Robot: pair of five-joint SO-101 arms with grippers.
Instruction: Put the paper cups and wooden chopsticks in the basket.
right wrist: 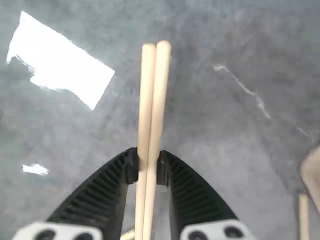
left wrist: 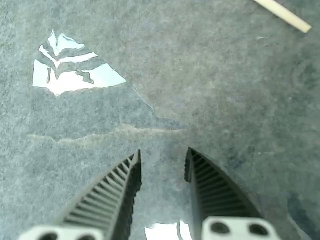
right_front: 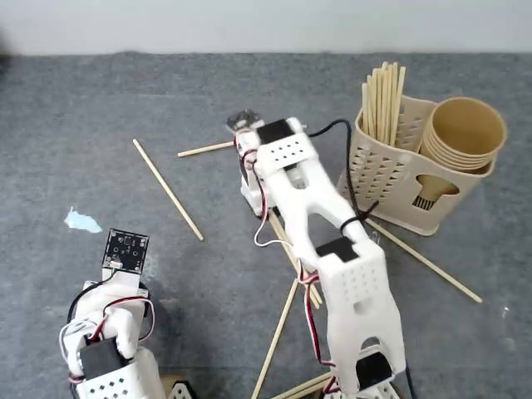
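Though scuffed, grey tabletop (right_front: 100,108), pale wall (right_front: 249,25)

This looks like a robotics test bench in a lab or workshop. A surface (right_front: 83,108) covered in grey felt-like matting runs to a plain pale wall (right_front: 249,25) at the far side. A torn tape scrap (right_front: 81,220) sticks to it at the near left, and two white plastic arms (right_front: 332,233) carry exposed wiring (right_front: 314,328).
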